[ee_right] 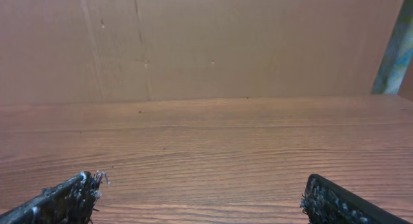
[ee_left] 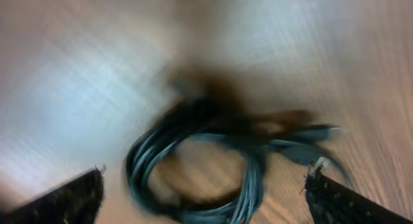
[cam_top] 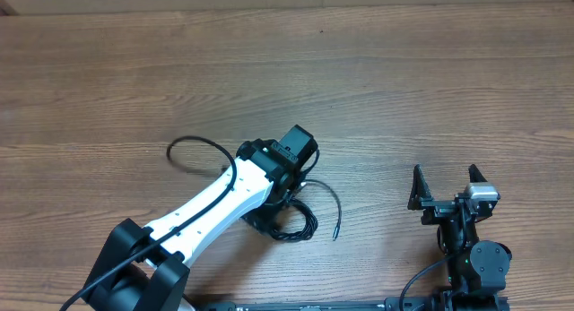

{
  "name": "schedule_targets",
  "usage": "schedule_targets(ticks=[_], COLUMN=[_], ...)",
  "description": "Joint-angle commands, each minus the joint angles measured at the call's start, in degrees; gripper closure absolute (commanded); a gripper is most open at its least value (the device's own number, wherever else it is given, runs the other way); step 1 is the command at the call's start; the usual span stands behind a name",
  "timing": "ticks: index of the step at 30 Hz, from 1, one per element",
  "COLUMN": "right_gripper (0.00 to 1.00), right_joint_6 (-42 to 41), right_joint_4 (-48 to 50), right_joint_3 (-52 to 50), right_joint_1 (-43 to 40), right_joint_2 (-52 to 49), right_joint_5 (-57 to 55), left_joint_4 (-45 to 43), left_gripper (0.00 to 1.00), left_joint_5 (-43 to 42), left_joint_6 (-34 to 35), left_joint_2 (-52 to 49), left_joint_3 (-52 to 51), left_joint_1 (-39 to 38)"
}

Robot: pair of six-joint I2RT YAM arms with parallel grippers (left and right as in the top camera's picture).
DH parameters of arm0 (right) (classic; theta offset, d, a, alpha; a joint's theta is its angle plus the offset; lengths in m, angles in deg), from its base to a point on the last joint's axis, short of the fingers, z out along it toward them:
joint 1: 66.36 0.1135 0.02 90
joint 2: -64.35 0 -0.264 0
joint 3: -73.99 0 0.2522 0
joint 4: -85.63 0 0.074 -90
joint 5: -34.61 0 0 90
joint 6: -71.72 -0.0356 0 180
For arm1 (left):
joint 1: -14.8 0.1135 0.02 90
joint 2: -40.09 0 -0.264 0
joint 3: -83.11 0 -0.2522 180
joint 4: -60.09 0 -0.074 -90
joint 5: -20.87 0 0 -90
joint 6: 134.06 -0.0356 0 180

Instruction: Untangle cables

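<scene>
Barely begun: cables (ee_left: 250,182) bunched in one knot below open left end effector (ee_left: 208,167), right end effector (ee_right: 200,179) open, empty

Brown wooden worktop (cam_top: 404,87) with fine grain lines, smooth and a little shiny, thin black rubbery cables (ee_left: 139,166) with a soft shine, smooth glossy white plastic arm shell (cam_top: 220,203), black matt right gripper (cam_top: 445,172), rough fuzzy black pads (ee_right: 68,197), flat dull brown back board (ee_right: 226,43)
</scene>
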Motion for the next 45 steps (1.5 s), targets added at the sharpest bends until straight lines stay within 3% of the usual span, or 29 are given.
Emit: schedule_targets(ticks=[1, 4, 6, 10, 13, 17, 22, 30, 33, 41, 45], right_gripper=[0.0, 0.0, 0.0, 0.0, 0.0, 0.0, 0.0, 0.0, 0.0, 0.0, 0.0], right_joint_6=[-0.2, -0.2, -0.1, -0.2, -0.2, -0.1, -0.2, -0.2, -0.2, -0.2, -0.2], right_joint_4=[0.4, 0.4, 0.4, 0.4, 0.4, 0.4, 0.4, 0.4, 0.4, 0.4, 0.4], right_joint_3=[-0.6, -0.6, -0.6, -0.6, -0.6, -0.6, -0.6, -0.6, -0.6, -0.6, -0.6], right_joint_1=[-0.4, -0.4, -0.4, -0.4, -0.4, -0.4, -0.4, -0.4, -0.4, -0.4, -0.4], right_joint_2=[0.5, 0.5, 0.5, 0.5, 0.5, 0.5, 0.5, 0.5, 0.5, 0.5, 0.5], right_joint_5=[-0.6, -0.7, -0.6, -0.6, -0.6, -0.6, -0.7, -0.7, -0.7, -0.6, -0.6], left_joint_4=[-2.8, -5.7, -7.4, -9.4, -9.0, -6.7, -8.3, -18.0, -20.9, -24.7, -26.1], left_gripper=[0.01, 0.0, 0.07, 0.07, 0.23, 0.3, 0.35, 0.3, 0.41, 0.96, 0.96], left_joint_5=[11.9, 12.8, 12.7, 8.0, -1.3, -12.0, -13.7, -19.1, -19.0, -18.8, -17.5], left_joint_6=[-33.7, -60.4, -74.9, -87.0, -99.6, -110.3, -111.3, -111.1, -109.6, -103.7, -97.0], left_joint_2=[-0.4, -0.4, -0.4, -0.4, -0.4, -0.5, -0.5, -0.5, -0.5, -0.5, -0.4], left_joint_3=[0.6, 1.0, 1.0, 1.0, 1.0, 0.9, -1.7, -10.7, -13.4, -15.6, -15.3], left_joint_1=[1.6, 2.9, 3.4, 3.4, 3.3, 3.3, 3.3, 3.3, 3.3, 3.3, 3.4])
